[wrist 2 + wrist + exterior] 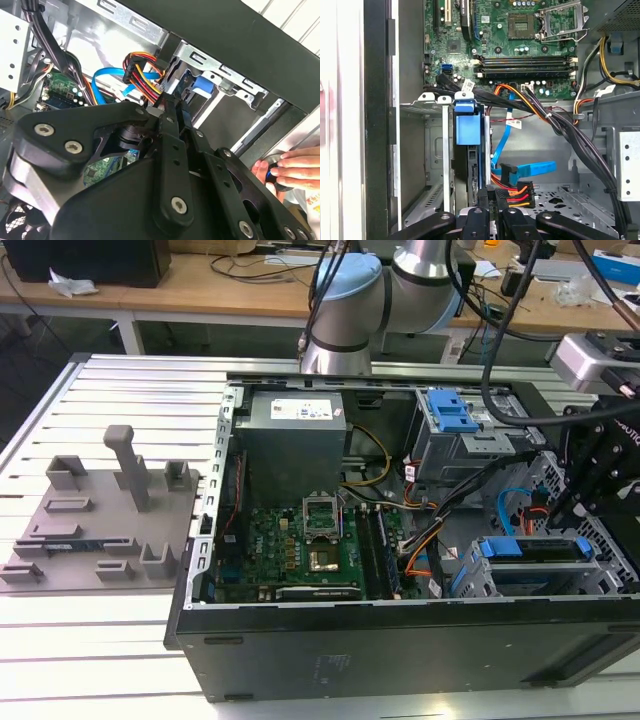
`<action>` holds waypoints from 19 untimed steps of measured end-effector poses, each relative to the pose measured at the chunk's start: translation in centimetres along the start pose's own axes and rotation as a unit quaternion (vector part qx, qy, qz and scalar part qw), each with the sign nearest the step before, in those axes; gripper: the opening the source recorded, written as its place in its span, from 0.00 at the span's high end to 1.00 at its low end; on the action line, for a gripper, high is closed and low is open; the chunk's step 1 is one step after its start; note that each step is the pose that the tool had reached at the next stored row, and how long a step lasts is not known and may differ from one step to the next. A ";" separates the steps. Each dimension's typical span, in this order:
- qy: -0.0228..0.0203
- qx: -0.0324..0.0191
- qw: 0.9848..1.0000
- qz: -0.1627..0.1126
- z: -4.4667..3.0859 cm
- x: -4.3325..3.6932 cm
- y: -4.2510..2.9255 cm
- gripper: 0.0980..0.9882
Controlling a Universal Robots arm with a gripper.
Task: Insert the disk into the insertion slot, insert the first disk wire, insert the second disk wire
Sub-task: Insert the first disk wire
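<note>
One disk (535, 550), framed in bright blue plastic, sits in the perforated grey sheet-metal slot (466, 576), in the case (400, 650) corner on the exterior view's right. Two cables lie beside it: a flat blue ribbon (532, 169) and a red-orange-yellow wire bundle (519, 192). The black gripper (491, 194), fingers almost shut, grips the connector of that bundle. One hand (292, 170) is by the case's outer wall.
</note>
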State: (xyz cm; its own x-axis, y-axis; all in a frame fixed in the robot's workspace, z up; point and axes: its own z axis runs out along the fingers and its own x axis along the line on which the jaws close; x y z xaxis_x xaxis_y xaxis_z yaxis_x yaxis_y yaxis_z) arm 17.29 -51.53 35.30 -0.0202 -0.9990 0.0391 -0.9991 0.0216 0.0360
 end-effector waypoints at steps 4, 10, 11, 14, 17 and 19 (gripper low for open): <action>0.005 0.000 1.000 0.002 -0.02 -0.51 0.03 0.92; 0.010 0.003 1.000 0.007 -0.02 -0.68 0.04 0.92; 0.010 0.003 1.000 0.007 -0.02 -0.68 0.04 0.92; 0.010 0.003 1.000 0.010 -0.02 -0.57 0.04 0.92; 0.010 0.003 1.000 0.012 -0.01 -0.47 0.05 0.92; 0.010 0.003 1.000 0.014 -0.01 -0.39 0.06 0.92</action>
State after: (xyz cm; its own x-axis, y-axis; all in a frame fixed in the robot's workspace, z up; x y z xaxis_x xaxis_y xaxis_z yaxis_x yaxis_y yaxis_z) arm 17.23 -51.14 35.29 -0.0468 -0.9972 0.0590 -0.9984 0.0486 0.0294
